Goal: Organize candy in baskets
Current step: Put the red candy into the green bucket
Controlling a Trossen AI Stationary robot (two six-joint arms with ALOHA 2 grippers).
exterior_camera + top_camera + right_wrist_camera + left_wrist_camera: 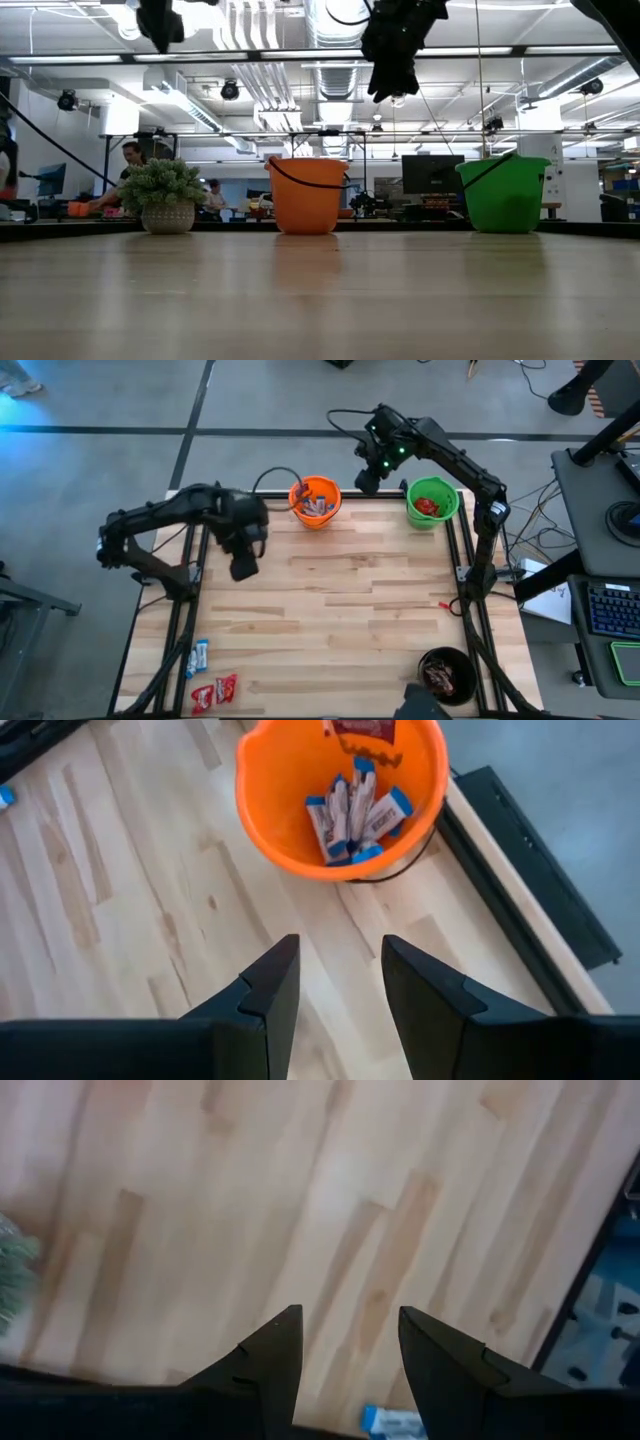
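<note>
The orange basket stands at the table's far edge and holds several blue-and-white candies and a red one. The green basket, far right, holds red candy. The black basket, near right, holds dark brown candy. A blue-and-white candy and red candies lie at the near left. My left gripper is open and empty above the table's left part. My right gripper is open and empty, high between the orange and green baskets.
A fuzzy grey-green plant in a pot stands at the far left, left of the orange basket. A small red bit lies near the right edge. People show in the room beyond the table. Bare wood lies across the table's middle.
</note>
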